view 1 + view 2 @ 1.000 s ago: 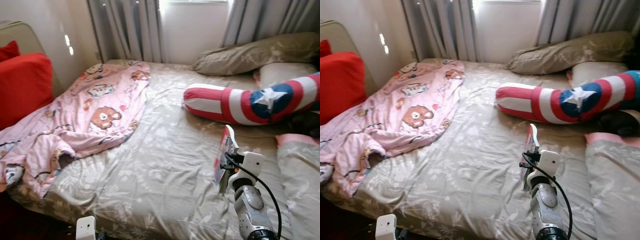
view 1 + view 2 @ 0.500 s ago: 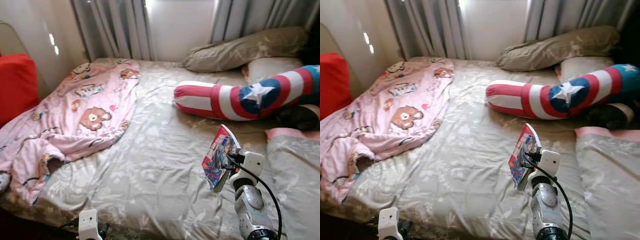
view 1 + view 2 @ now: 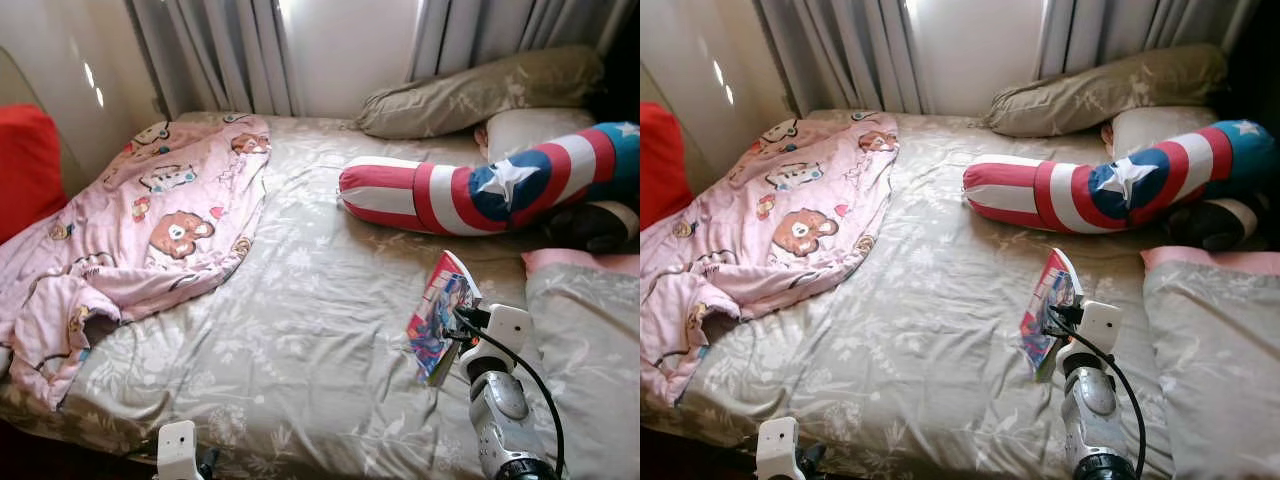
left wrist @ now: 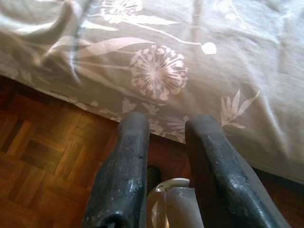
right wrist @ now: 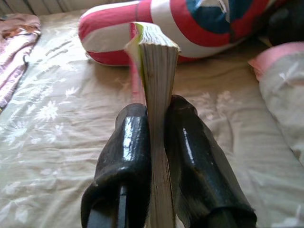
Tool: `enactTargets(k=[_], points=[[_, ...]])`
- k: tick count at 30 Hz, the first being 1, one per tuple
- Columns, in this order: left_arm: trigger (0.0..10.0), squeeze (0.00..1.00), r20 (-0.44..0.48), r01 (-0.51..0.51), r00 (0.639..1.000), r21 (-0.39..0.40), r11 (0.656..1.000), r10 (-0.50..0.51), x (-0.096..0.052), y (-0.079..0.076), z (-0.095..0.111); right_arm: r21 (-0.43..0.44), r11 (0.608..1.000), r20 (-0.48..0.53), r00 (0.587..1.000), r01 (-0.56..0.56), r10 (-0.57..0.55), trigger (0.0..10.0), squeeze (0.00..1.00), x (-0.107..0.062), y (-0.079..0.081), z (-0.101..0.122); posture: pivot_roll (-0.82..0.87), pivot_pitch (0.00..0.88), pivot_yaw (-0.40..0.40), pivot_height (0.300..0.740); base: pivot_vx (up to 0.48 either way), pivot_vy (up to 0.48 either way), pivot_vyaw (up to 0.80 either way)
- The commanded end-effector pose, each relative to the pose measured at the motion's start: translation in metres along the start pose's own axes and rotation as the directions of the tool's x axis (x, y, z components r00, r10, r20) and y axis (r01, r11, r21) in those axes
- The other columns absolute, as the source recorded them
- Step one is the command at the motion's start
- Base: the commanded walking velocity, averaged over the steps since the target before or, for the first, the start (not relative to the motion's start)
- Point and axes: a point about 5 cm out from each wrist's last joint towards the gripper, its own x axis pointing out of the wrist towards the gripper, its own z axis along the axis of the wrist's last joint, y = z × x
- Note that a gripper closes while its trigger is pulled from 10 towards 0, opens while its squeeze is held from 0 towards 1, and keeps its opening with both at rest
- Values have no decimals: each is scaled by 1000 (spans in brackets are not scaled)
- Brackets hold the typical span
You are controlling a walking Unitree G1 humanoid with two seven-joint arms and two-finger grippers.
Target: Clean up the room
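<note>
Right gripper [image 5: 156, 137] clamped comic book [image 3: 440, 315] by near side edge, book upright above bed [image 3: 300, 330]; left gripper [image 4: 166, 142] empty, slightly parted, low.

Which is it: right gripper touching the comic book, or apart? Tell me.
Touching. The right wrist view shows the right gripper with both fingers pressed against the comic book.

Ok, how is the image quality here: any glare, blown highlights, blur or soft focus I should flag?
Left eye view: the wall between the curtains is pale, not blown out, with bright light patches on the wall at left; the bed sheet is sharp. Right wrist view: the book in the right gripper looks soft at its near edge, and the fingers carry glossy highlights. Left wrist view: dim floor, sheet unevenly lit.
</note>
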Motion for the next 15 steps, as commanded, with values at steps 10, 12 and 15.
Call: enactTargets(k=[10,12,15], points=[[10000,0,-9,-1,1000,16,1000,1,0,1,-1,8,1000,30,999,-26,26,10000,0,5,7,9,31,0,33,734,0,0,-287],[10000,0,-9,-1,1000,18,1000,1,0,1,-1,6,1000,30,999,-29,29,10000,0,5,8,9,31,0,33,734,0,0,-613],[10000,0,-8,-1,1000,29,1000,1,0,1,-1,2,999,29,999,-32,32,10000,0,5,8,9,31,0,33,734,0,-300,-610]])
